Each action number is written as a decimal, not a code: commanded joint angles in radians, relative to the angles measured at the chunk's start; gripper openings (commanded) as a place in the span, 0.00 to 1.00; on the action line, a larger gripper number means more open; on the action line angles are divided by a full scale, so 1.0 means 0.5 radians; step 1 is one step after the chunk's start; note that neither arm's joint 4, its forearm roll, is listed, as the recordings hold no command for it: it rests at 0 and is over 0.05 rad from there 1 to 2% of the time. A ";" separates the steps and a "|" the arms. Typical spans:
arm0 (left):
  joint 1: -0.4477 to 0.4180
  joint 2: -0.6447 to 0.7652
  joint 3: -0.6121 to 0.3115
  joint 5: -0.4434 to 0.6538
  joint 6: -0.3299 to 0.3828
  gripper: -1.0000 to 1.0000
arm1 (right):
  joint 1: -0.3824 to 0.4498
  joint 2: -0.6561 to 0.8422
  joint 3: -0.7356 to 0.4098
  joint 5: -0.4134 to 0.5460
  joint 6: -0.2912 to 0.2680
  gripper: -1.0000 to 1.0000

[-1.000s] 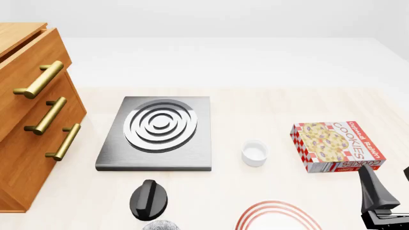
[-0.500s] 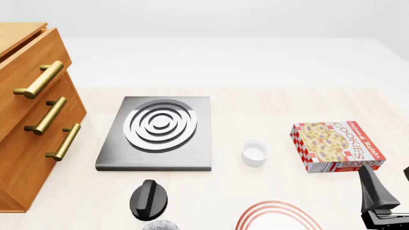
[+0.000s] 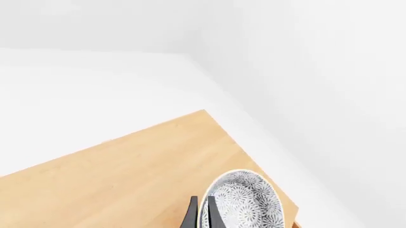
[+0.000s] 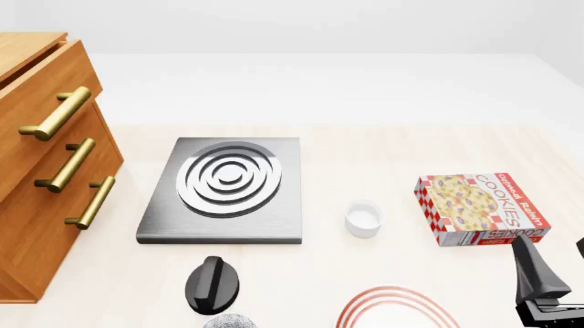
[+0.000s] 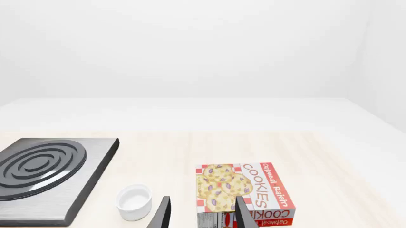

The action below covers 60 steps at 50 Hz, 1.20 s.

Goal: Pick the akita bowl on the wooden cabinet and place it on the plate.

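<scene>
In the left wrist view the akita bowl (image 3: 244, 203), speckled black and white, shows against a corner of the wooden cabinet's top (image 3: 127, 175). My left gripper (image 3: 201, 209) is shut on the bowl's rim, one finger on each side. In the front view a speckled sliver of the bowl (image 4: 232, 321) sits at the bottom edge, beside the stove's black knob, to the right of the cabinet (image 4: 46, 171). The plate (image 4: 394, 309) with red rings lies at the bottom edge. My right gripper (image 5: 201, 216) is open and holds nothing.
A grey square stove (image 4: 223, 188) with silver rings lies in the middle. A small white cup (image 4: 363, 219) stands to its right, and a cookie box (image 4: 479, 207) lies further right, just ahead of the right gripper (image 4: 540, 287).
</scene>
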 commanded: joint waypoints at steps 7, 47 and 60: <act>-0.082 -0.217 0.026 0.016 -0.151 0.00 | 0.000 0.000 0.000 0.000 0.000 1.00; -0.357 -0.377 -0.144 0.243 -0.275 0.00 | 0.000 0.000 0.000 0.000 0.000 1.00; -0.459 -0.364 -0.204 0.277 -0.278 0.00 | 0.000 0.000 0.000 0.000 0.000 1.00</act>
